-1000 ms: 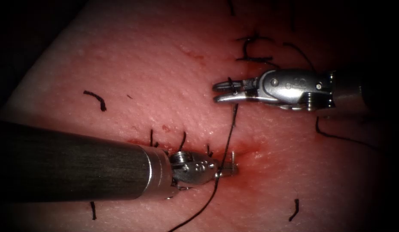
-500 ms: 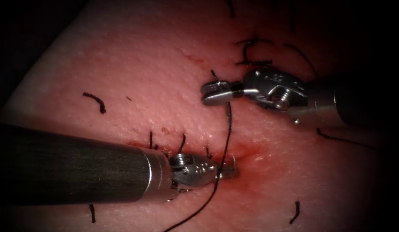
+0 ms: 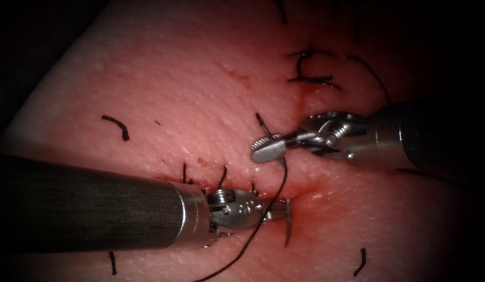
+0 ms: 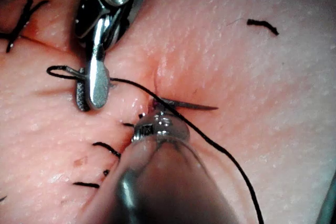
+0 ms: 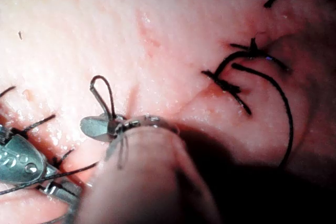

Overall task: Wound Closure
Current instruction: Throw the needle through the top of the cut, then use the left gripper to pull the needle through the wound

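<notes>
From the endoscope, the left arm's silver needle driver point(image 3: 278, 210) is pinching the thin curved steel needle point(image 3: 287, 223) near its upper end, right at the red, wet cut in the pale pink pork tissue point(image 3: 164, 89). The needle's free tip is hanging just below the cut, over the tissue's surface. The right arm's silver needle driver point(image 3: 267, 148) is sitting above the cut, jaws pressed together on the black thread point(image 3: 271, 196), which is running down past the left tool. Short black cut ends point(image 3: 117, 124) are lying well apart to the cut's left.

From the left wrist, the left tool point(image 4: 157, 128) is gripping the needle point(image 4: 191, 106) beside the cut; the right tool point(image 4: 94, 88) is clamping the thread point(image 4: 220, 148).

From the right wrist, the right tool point(image 5: 102, 127) is pinching a thread loop point(image 5: 102, 90), with tied black stitches point(image 5: 231, 85) beyond
</notes>
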Action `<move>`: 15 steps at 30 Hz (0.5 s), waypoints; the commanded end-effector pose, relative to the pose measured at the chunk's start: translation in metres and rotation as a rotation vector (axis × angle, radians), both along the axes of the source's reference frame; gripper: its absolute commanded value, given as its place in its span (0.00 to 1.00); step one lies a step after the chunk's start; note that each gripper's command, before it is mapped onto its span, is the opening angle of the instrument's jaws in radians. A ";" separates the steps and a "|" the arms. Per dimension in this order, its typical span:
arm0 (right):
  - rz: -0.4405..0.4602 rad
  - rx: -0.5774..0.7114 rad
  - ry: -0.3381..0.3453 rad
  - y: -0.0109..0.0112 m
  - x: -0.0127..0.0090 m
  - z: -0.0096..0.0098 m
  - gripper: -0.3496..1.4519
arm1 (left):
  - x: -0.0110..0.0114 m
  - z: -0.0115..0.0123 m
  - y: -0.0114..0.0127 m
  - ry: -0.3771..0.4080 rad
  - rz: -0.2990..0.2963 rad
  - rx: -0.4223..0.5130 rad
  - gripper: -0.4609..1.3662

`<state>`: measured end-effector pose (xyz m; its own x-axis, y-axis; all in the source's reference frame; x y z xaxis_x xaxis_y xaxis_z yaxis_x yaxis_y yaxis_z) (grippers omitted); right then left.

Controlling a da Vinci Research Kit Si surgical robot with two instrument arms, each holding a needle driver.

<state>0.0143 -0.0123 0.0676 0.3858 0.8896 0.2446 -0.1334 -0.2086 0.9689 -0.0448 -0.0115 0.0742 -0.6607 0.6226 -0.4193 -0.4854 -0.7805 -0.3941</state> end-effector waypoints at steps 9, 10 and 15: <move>0.160 -0.160 0.094 0.0018 -0.0001 0.0003 0.38 | -0.0007 0.0000 0.0000 -0.009 0.020 -0.005 0.06; 0.166 -0.192 0.103 0.0021 -0.0002 0.0003 0.47 | -0.0007 0.0000 0.0000 -0.009 0.020 -0.005 0.06; 0.170 -0.468 0.178 0.0045 -0.0008 0.0006 0.76 | -0.0006 -0.0002 0.0000 -0.012 0.036 -0.014 0.08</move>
